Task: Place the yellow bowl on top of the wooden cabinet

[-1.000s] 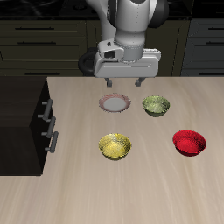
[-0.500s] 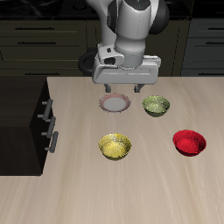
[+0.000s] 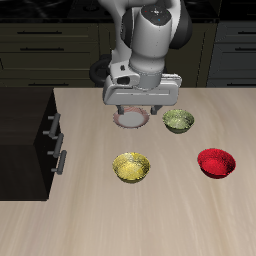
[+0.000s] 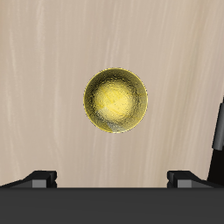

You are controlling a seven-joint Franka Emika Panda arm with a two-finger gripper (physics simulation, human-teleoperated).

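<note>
While the yellow bowl (image 3: pixel 131 167) rests alone on the worktop (image 3: pixel 160 225) toward its front edge, well apart from the wooden cabinet (image 3: pixel 25 140), the gripper (image 3: pixel 140 107) is held above and farther back, jaws spread and empty. It is not yet lined up for a descent, though the yellow bowl is centred in the wrist view.

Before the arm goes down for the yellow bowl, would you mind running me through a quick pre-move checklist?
1. Gripper open and holding nothing: ok.
2. Yellow bowl upright on the table, in the wrist view: ok.
3. Yellow bowl apart from the olive-green bowl and red bowl: ok.
4. Gripper directly over the yellow bowl: not ok, it hangs farther back, above the plate.
5. Top of the wooden cabinet bare: ok.
</note>
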